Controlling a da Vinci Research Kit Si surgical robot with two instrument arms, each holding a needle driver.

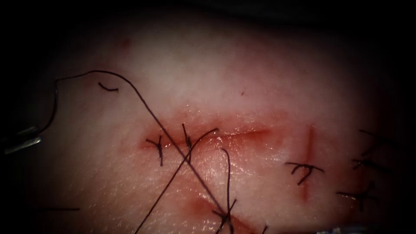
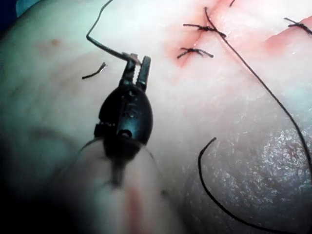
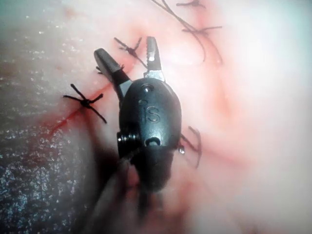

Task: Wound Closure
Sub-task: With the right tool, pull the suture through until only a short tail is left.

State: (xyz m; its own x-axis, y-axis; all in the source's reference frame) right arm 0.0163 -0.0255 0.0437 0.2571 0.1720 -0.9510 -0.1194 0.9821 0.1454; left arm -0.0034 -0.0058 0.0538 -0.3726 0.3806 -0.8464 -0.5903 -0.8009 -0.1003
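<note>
The tissue (image 1: 242, 86) has a level cut (image 1: 234, 135) with two tied stitches (image 1: 187, 142) at its left end. At the far left, my left tool (image 1: 34, 135) is shut on the needle (image 1: 130, 84). The thread loops up from the needle, then runs diagonally down across the cut to a lower stitch (image 1: 225, 214). In the left wrist view the jaws (image 2: 136, 61) pinch the needle (image 2: 105, 46) just above the tissue. In the right wrist view my right tool (image 3: 129, 53) stands open over a stitched cut, holding nothing.
A short cut end of thread (image 1: 108, 89) lies on the tissue at upper left. A vertical cut with a knot (image 1: 305, 169) lies to the right, with more knots (image 1: 364, 195) further right. A second strand (image 1: 173, 177) crosses the long thread below the cut.
</note>
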